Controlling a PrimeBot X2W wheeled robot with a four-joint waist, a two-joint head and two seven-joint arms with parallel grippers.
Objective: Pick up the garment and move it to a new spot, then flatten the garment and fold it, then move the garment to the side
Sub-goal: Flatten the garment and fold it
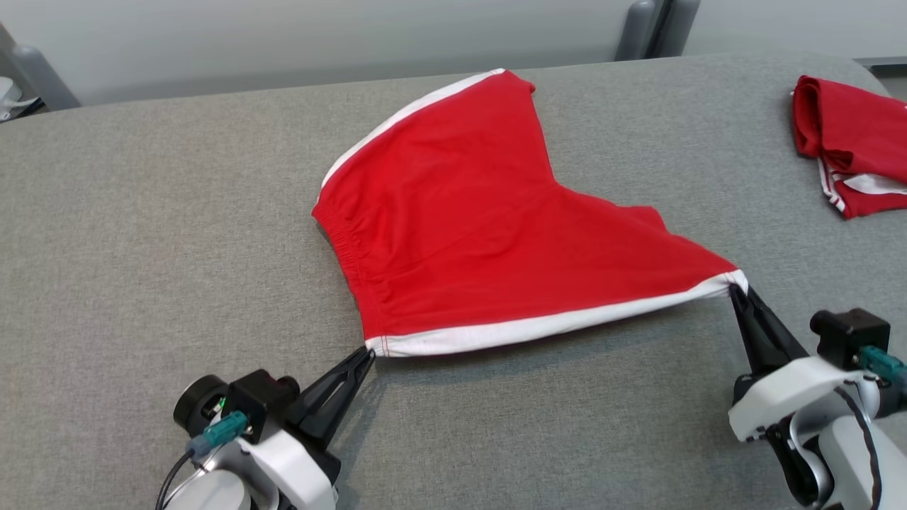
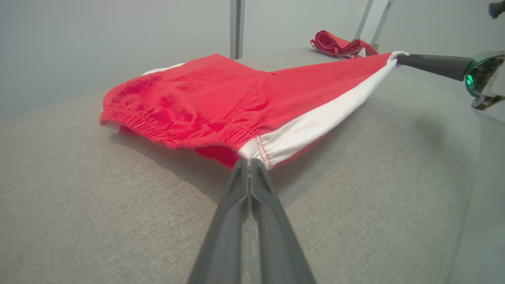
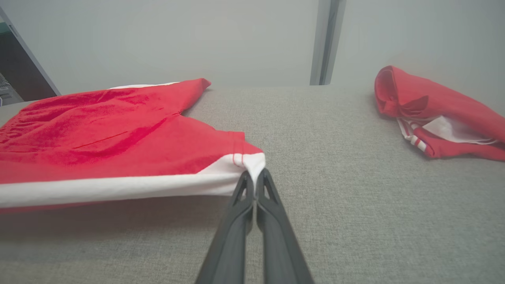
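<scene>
Pinching red shorts (image 1: 482, 227) by white-banded corners, left pincer (image 1: 366, 356), right pincer (image 1: 735, 289), grey woven surface (image 1: 142, 212).

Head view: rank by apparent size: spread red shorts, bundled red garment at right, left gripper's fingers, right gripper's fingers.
1. spread red shorts, by far.
2. bundled red garment, though the frame edge crops it.
3. left gripper's fingers and right gripper's fingers: look about alike, not ranked.
</scene>
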